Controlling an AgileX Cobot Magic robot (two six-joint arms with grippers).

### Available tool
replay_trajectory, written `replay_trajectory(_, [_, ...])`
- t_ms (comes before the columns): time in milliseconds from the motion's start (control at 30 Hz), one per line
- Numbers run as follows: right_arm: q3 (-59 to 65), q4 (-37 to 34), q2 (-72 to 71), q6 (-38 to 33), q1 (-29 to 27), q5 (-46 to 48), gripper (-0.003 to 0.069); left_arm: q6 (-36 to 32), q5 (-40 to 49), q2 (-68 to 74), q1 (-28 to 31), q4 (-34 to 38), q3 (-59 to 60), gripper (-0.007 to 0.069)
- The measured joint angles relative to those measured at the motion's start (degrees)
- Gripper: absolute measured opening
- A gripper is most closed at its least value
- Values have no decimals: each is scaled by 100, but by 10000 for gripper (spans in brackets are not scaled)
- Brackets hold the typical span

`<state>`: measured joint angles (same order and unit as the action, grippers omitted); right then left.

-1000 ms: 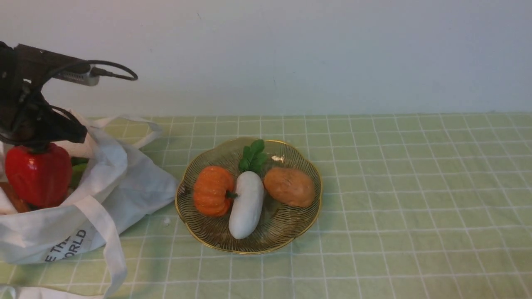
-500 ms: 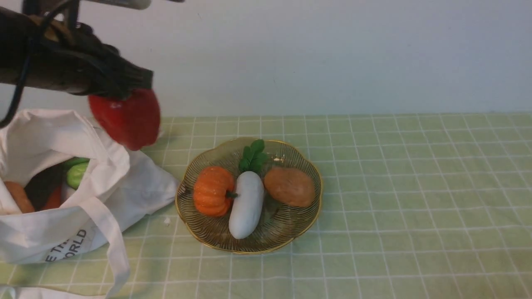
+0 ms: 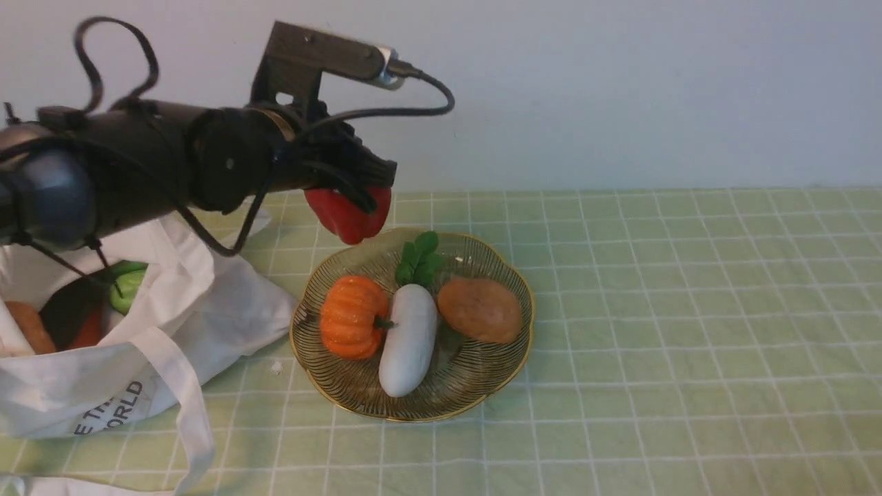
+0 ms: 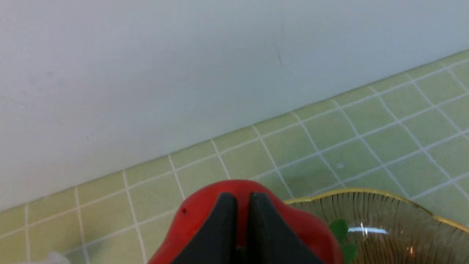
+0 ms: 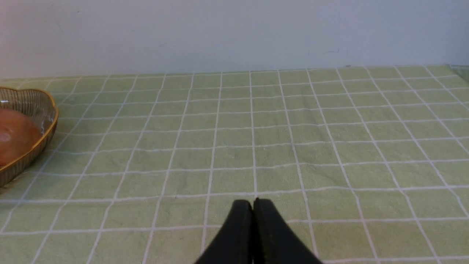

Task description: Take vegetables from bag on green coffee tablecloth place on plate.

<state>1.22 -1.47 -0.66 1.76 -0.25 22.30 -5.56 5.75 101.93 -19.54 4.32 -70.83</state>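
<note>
My left gripper (image 3: 372, 196) is shut on the top of a glossy red bell pepper (image 3: 344, 217), which hangs in the air over the far left rim of the plate (image 3: 521, 324). In the left wrist view the black fingers (image 4: 223, 223) press together on the pepper (image 4: 198, 214), with the plate's gold rim (image 4: 366, 191) beyond. On the plate lie an orange pumpkin (image 3: 351, 317), a white radish (image 3: 410, 341) and a brown potato (image 3: 480, 308). The white bag (image 3: 207, 310) lies open at the left with a green cucumber (image 3: 127, 288) and a potato (image 3: 26, 327) inside. My right gripper (image 5: 253, 203) is shut and empty over the green tablecloth (image 5: 293, 128).
The bag's long strap (image 3: 186, 406) trails toward the front edge. A pale wall (image 3: 620, 89) stands right behind the table. The right wrist view catches the plate's edge (image 5: 45, 137) with the potato (image 5: 14, 134) at its far left.
My left arm lifted the red pepper out of the bag and carried it right, to above the plate's far left rim. The bag's opening now shows the cucumber and potato.
</note>
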Motion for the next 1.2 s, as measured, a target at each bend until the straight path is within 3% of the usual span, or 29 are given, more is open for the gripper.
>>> replay_trajectory(67, [0,0,0,0,0,0,-15,0,-14,163,0,7,0,30])
replay_trajectory(200, [0,0,0,0,0,0,-15,0,-161,541,0,7,0,134])
replay_trajectory(333, [0,0,0,0,0,0,-15,0,-156,702,0,18,0,335])
replay_trajectory(367, [0,0,0,0,0,0,-15,0,-156,702,0,18,0,347])
replay_trajectory(400, [0,0,0,0,0,0,-15,0,-151,702,0,22,0,433])
replay_trajectory(433, [0,0,0,0,0,0,-15,0,-140,693,0,22,0,442])
replay_trajectory(467, [0,0,0,0,0,0,-15,0,-65,609,0,22,0,524])
replay_trajectory(600, [0,0,0,0,0,0,-15,0,500,107,0,22,0,584])
replay_trajectory(667, [0,0,0,0,0,0,-15,0,812,-302,0,15,0,564])
replay_trajectory(800, [0,0,0,0,0,0,-15,0,1623,-1427,0,-113,0,341])
replay_trajectory(833, [0,0,0,0,0,0,-15,0,1623,-1491,0,-120,0,325])
replay_trajectory(900, [0,0,0,0,0,0,-15,0,2011,-2325,0,-199,0,98])
replay_trajectory(1033, [0,0,0,0,0,0,-15,141,2127,-3650,0,-223,0,4])
replay_trajectory(1200, [0,0,0,0,0,0,-15,367,2160,-4974,0,-223,0,-5])
